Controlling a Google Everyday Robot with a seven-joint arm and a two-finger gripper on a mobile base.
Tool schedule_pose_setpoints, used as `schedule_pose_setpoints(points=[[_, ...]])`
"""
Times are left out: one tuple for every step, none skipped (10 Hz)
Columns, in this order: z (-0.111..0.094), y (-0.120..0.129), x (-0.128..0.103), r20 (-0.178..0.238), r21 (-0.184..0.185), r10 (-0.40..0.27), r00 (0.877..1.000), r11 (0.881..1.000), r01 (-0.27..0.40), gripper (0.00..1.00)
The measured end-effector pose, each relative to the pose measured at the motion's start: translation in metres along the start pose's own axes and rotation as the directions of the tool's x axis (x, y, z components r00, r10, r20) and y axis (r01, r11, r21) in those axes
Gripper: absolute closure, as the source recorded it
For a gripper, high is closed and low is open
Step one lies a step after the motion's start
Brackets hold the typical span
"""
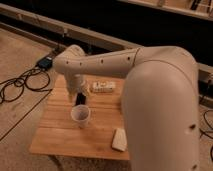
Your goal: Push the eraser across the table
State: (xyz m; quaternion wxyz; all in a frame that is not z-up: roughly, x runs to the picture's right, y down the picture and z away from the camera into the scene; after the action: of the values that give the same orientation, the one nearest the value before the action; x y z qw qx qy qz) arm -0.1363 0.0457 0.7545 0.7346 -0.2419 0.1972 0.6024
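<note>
The cream-white gripper hangs at the end of the robot's cream-white arm, over the left-rear part of the small rectangular table with a light wooden plank top. It is partly open. Below its tip sits a dark patch that is probably the small flat black rectangular eraser, standing out dark against the pale gripper. If that reading is right, the eraser lies on the planks in the rear half of the table; whether the gripper touches it or is clear of it cannot be told here. Just in front of it stands a white paper cup, upright with its mouth open. To the right of the gripper, near the back edge, lies a flat white packet with dark markings. A whitish rectangular block rests near the front edge, well apart from the gripper. How high the arm is above the table, and so whether it is at the eraser and the push has begun, cannot be told either. Most of the tabletop lies ahead, and the cup stands close to any path toward the front.
</note>
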Motion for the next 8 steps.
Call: schedule_pose_setpoints(points=[[0.003,0.004,-0.015,0.012,-0.006,-0.025,1.0,1.0,0.025,0.35],[0.007,0.005,-0.03,0.022,-0.011,-0.043,0.999,0.999,0.043,0.35],[0.011,0.003,-0.046,0.034,-0.017,-0.056,0.998,0.998,0.056,0.35],[0.017,0.0,-0.06,0.044,-0.021,-0.066,0.997,0.998,0.067,0.35],[0.023,-0.003,-0.073,0.054,-0.028,-0.076,0.996,0.997,0.077,0.35],[0.03,-0.006,-0.084,0.064,-0.035,-0.085,0.994,0.996,0.087,0.35],[0.037,-0.006,-0.092,0.073,-0.044,-0.094,0.993,0.994,0.097,0.35],[0.046,-0.007,-0.1,0.081,-0.053,-0.102,0.991,0.993,0.107,0.35]])
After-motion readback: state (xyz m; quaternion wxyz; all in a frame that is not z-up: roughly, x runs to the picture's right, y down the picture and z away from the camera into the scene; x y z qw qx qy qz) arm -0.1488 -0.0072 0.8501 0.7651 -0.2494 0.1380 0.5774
